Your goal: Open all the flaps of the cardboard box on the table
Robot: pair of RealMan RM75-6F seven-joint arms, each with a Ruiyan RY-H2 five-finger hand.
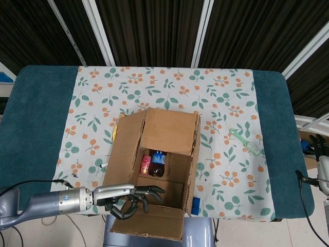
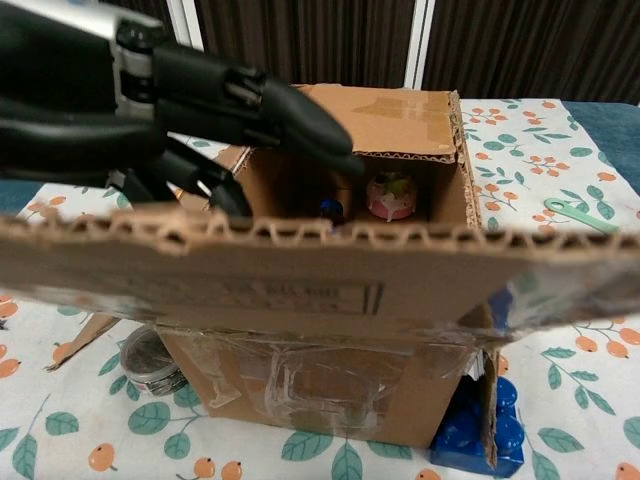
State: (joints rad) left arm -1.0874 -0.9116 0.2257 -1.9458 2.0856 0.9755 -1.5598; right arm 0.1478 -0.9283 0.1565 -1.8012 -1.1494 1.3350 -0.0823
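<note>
The cardboard box (image 1: 154,154) stands mid-table on the flowered cloth. Its near flap (image 1: 150,222) is folded out toward me and lies almost level; in the chest view its corrugated edge (image 2: 300,262) crosses the whole frame. My left hand (image 1: 131,198) (image 2: 200,110) hovers above that flap with fingers partly curled, not touching it. The left flap (image 1: 128,140) stands raised, the far flap (image 1: 169,131) leans over the opening, and the right flap (image 1: 196,149) is upright. My right hand (image 1: 322,150) hangs off the table's right edge, holding nothing.
Inside the box are a dark cola bottle (image 1: 158,162) and a pink container (image 1: 146,163) (image 2: 390,192). A blue block (image 1: 196,206) (image 2: 480,430) sits at the box's near right corner, a round tin (image 2: 150,360) at its near left, a green brush (image 1: 247,143) to the right.
</note>
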